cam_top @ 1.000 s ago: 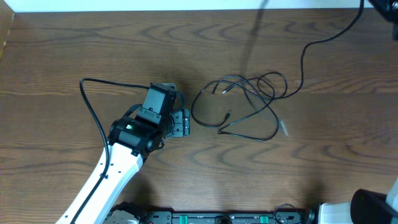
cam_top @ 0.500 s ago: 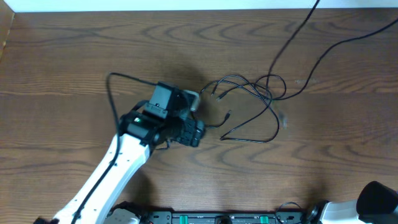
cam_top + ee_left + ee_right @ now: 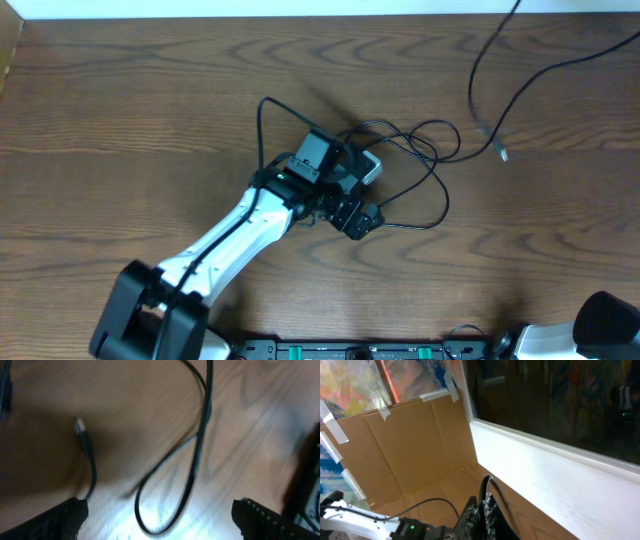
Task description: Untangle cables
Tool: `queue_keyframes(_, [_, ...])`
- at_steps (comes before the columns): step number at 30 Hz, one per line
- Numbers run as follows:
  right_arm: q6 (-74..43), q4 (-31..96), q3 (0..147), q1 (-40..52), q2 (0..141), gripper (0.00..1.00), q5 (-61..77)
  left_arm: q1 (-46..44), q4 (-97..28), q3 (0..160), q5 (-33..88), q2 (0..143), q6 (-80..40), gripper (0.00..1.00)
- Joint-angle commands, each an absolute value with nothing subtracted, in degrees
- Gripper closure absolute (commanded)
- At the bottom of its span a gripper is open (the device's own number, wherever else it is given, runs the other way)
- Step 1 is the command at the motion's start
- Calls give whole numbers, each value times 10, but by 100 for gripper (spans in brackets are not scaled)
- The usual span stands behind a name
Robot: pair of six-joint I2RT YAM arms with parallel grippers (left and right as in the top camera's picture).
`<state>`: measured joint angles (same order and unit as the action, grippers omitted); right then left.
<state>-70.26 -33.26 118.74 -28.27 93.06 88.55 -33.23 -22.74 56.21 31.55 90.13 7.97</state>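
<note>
At the near left corner of the bench (image 3: 120, 120) the left arm (image 3: 230, 235) is extending toward the middle, white along its length and black at the wrist. At its end the left fingers (image 3: 365, 193) are standing wide apart, directly over the left part of the tangled cables (image 3: 436, 172), and they are holding nothing. The left wrist view is showing this closely. There the left fingers (image 3: 160, 527) are appearing only as two dark ribbed pads at the lower corners, and between them a narrow loop of the tangled cables (image 3: 202, 425) is lying flat on the wood. To one side a silvery plug tip (image 3: 80, 427) is resting on the bench, its cord running back toward one pad; whether it is touching the pad I cannot tell.

Beyond the fingers, the rest of the tangle is spreading to the right in several thin black loops, which are crossing each other near the middle of the bench.

Further away, at the far right, a lifted cable (image 3: 472, 85) is hanging blurred, with its hanging tip (image 3: 503, 155) well apart from the tangle. The right fingers (image 3: 481, 510) are closed tightly, and the lifted cable (image 3: 486, 484) is coming out from between them. Behind them a cardboard panel (image 3: 415, 445), a white ledge (image 3: 545, 475) and a dark window (image 3: 560, 405) are showing
</note>
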Motion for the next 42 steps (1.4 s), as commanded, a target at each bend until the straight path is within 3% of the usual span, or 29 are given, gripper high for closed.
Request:
queue_keyframes(1, [-698,-329,1190,-280,926,99,893,-337,-182,556,299,926,89,3])
queue_keyframes(3, [-698,-320,1190,-280,926,99,893,-337,-153,556,292,938,85,3])
queue_keyframes(6, [-698,-316,1188,-278,926,99,893,-337,-125,556,291,958,85,12])
queue_keyframes(10, [-697,-316,1185,-267,926,99,893,-337,-119,556,291,981,85,47])
queue_keyframes(12, [-697,-316,1182,-260,926,99,893,-337,-128,556,291,984,85,76])
queue_keyframes(14, [-696,-316,1179,-258,926,99,893,-337,-138,556,291,979,84,92])
queue_keyframes(20, [-695,-317,1159,-258,926,99,893,-321,-214,570,293,882,68,92])
queue_keyframes(32, [-681,-320,1079,-258,926,99,894,-187,-256,622,282,420,68,93])
queue_keyframes(42, [-670,-320,1056,-258,926,99,894,-121,-268,640,123,176,56,92])
